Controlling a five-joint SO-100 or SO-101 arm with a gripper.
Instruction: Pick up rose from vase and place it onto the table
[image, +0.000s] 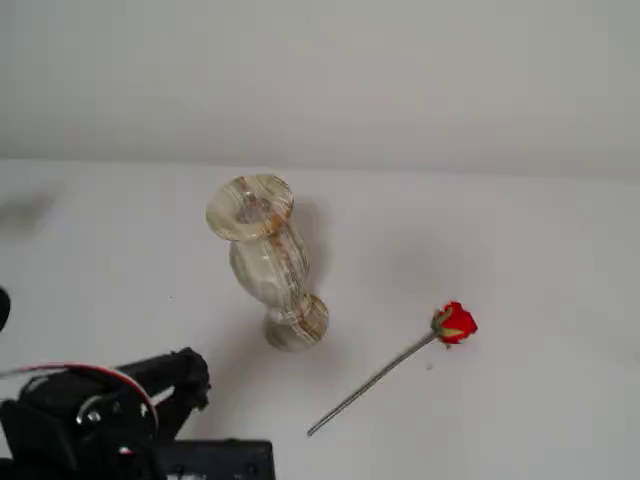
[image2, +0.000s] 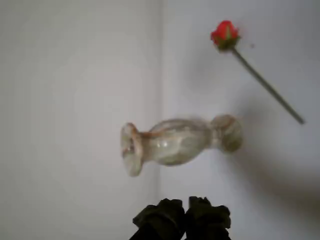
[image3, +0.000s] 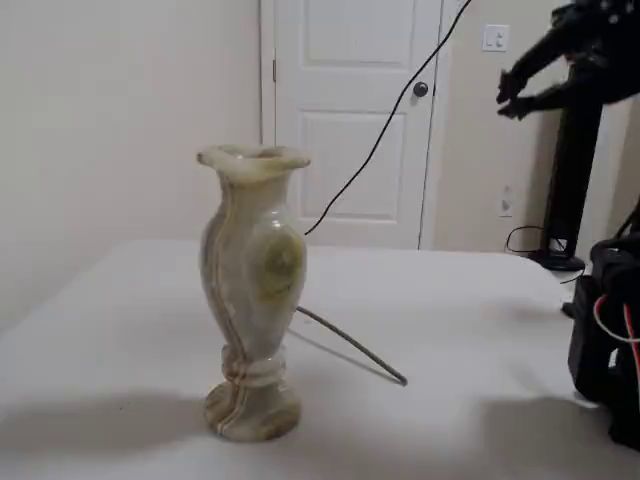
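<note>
The rose (image: 455, 322) lies flat on the white table (image: 520, 250), to the right of the vase in a fixed view, with its grey-green stem pointing down-left. The cream and tan banded vase (image: 267, 262) stands upright and empty. In the wrist view the rose (image2: 224, 33) is at the top right and the vase (image2: 175, 145) is in the middle. In the side fixed view only the stem (image3: 352, 347) shows behind the vase (image3: 250, 290). My gripper (image2: 185, 215) is shut and empty, raised well clear of both; it also shows in both fixed views (image: 192, 375) (image3: 513, 97).
My arm's black body and base (image: 100, 420) fill the bottom left corner of a fixed view. In the side fixed view a black cable (image3: 380, 130) hangs before a white door (image3: 350, 110), and arm parts (image3: 610, 320) stand at the table's right edge.
</note>
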